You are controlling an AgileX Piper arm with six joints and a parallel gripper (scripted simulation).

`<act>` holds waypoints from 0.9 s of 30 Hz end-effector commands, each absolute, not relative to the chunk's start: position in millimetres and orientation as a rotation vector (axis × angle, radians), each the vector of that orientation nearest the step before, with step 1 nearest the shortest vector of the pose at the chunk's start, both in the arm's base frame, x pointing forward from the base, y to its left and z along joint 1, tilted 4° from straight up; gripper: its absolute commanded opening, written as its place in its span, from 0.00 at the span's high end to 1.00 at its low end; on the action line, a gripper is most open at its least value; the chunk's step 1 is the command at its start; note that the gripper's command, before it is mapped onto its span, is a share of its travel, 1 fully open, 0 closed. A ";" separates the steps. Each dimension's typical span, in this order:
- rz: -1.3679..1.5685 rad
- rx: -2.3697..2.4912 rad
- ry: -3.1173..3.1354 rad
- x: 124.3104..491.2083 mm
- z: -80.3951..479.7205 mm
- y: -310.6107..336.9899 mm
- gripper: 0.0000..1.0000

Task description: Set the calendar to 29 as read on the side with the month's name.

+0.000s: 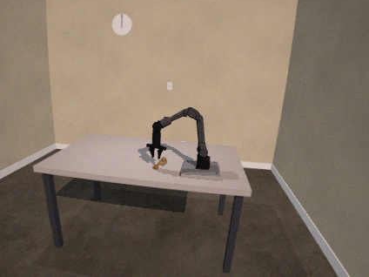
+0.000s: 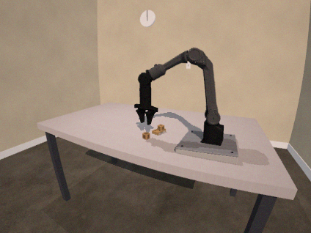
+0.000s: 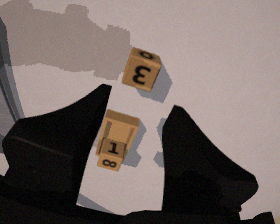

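A small wooden tray (image 3: 119, 136) lies on the table with one cube (image 3: 114, 148) in it; this cube shows an 8 on top and a 1 on the side facing the tray's empty part. A second cube (image 3: 141, 70) lies loose on the table beyond the tray and shows a 3. My gripper (image 3: 139, 107) hangs above the table, partly open and empty. In the wrist view the tray sits below, between the two fingers. In the exterior view the gripper (image 2: 146, 119) points down just left of the tray (image 2: 158, 131), with the loose cube (image 2: 146, 135) in front. The month's name is not readable.
The arm's grey base plate (image 2: 206, 146) sits on the table to the right of the tray. The table edge runs in front of the loose cube (image 1: 156, 166). A wall clock (image 1: 122, 24) hangs behind.
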State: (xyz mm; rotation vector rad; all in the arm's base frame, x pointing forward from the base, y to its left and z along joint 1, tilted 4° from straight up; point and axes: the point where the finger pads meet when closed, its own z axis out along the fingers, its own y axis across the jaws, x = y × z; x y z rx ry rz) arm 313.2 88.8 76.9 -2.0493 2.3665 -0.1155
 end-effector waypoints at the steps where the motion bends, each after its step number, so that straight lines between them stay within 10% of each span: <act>1: -0.113 -2.048 2.367 313.5 75.6 88.7 0.41; 27: -0.113 -2.050 2.369 315.2 40.4 85.6 0.41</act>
